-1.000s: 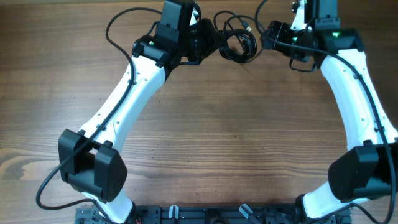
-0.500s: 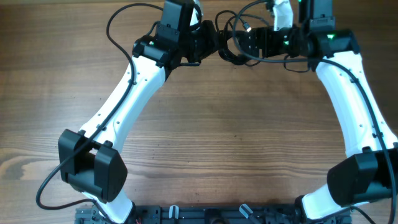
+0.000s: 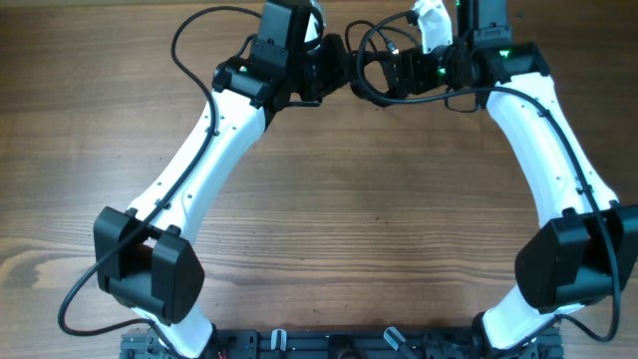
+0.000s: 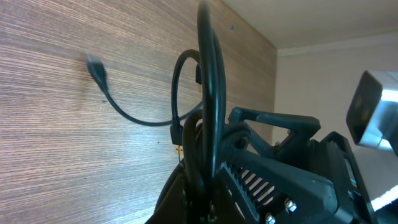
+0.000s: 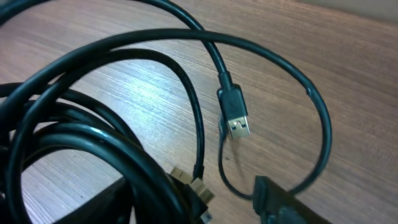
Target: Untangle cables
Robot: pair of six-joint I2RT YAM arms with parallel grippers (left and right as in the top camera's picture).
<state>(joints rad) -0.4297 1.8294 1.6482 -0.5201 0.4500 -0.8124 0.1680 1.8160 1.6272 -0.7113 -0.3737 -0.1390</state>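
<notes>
My left hand point(image 3: 335, 70) sits just left of the cables point(image 3: 371, 68), clenched on one strand that stands upright in its wrist view. The cables are bunched in black loops above the worktop point(image 3: 379, 199), between both hands. Just right of them, my right hand point(image 3: 401, 70) crowds the loops near a USB plug point(image 5: 236, 121). It is closing but does not grip yet.

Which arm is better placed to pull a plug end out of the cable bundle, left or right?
Probably the right. The left gripper is shut on the cables, anchoring them; the right gripper is at the bundle with a loose USB plug directly before its camera.
</notes>
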